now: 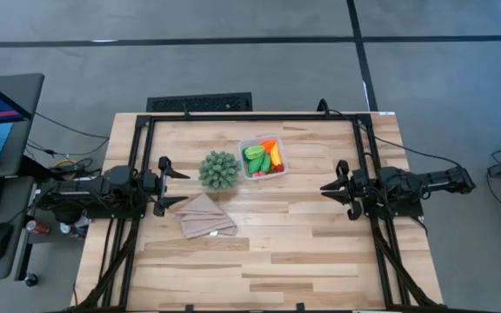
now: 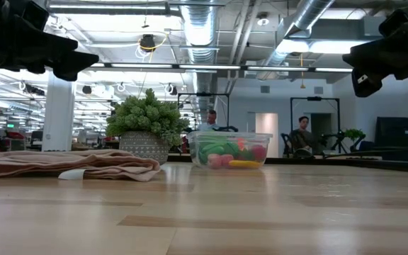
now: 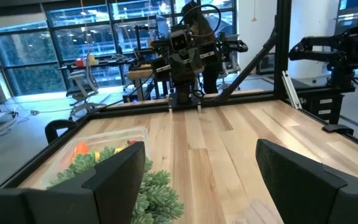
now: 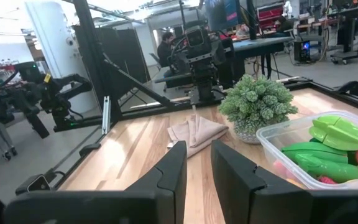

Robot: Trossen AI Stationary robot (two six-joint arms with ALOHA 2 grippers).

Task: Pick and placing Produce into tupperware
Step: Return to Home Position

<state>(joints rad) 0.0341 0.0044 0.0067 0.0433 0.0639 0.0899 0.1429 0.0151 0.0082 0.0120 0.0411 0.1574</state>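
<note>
Both arms sit at the side edges of the wooden table, well apart from the clear container, the reference point here. The toy produce lies inside the container, and no piece shows loose on the table. Judging from that, packing looks finished and the step in hand is parking the arms. To do it well, each arm should pull back high and straight away from the container, clear of it and its neighbours, with an empty grip.

Nearest the front edge, ahead of the container and to its left, lies a tan cloth, soft, folded and matte. Behind it, close beside the container's left wall, stands a spiky green ball, bristly, seated in a small patterned pot.

The left gripper, well left of the container, has its fingers spread wide and empty. The right gripper, well to its right, shows only a narrow gap and holds nothing.

Farthest back is the container itself. It is thin, see-through and square with rounded corners, and probably light enough to slide if bumped. The produce looks like smooth, glossy plastic: green pods, a yellow banana, an orange carrot and red strawberries.
</note>
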